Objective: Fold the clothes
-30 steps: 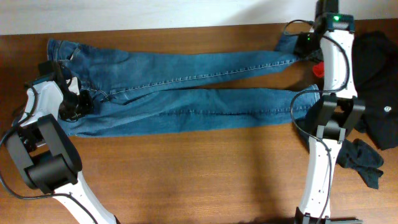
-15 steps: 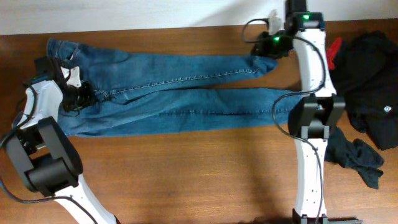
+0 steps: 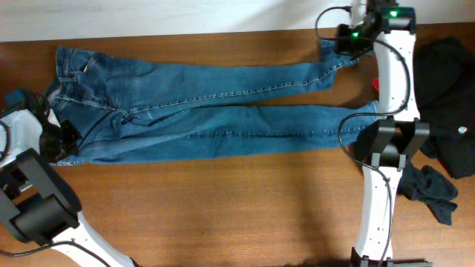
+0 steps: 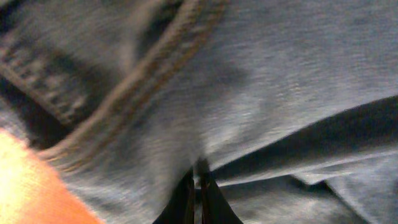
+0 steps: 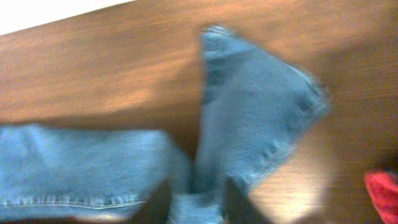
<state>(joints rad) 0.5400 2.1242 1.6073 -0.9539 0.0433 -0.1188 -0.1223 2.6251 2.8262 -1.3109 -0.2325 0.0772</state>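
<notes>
Jeans [image 3: 208, 111] lie flat on the desk [image 3: 223, 208], my left fingers [image 4: 198, 186] pinching the waist, right fingers [image 5: 199, 199] pinching a cuff, next folding them across.

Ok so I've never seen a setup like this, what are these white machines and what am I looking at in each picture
Two white robot arms work at a brown wooden table. One picture looks down from above; the other two come from small cameras on each wrist. Long medium-blue denim jeans lie spread across the table, with dark clothing piled at one side. The left pincer is shut on denim near the waistband. The right pincer grips the far leg's hem, which stands folded up. The job is folding the jeans.
</notes>
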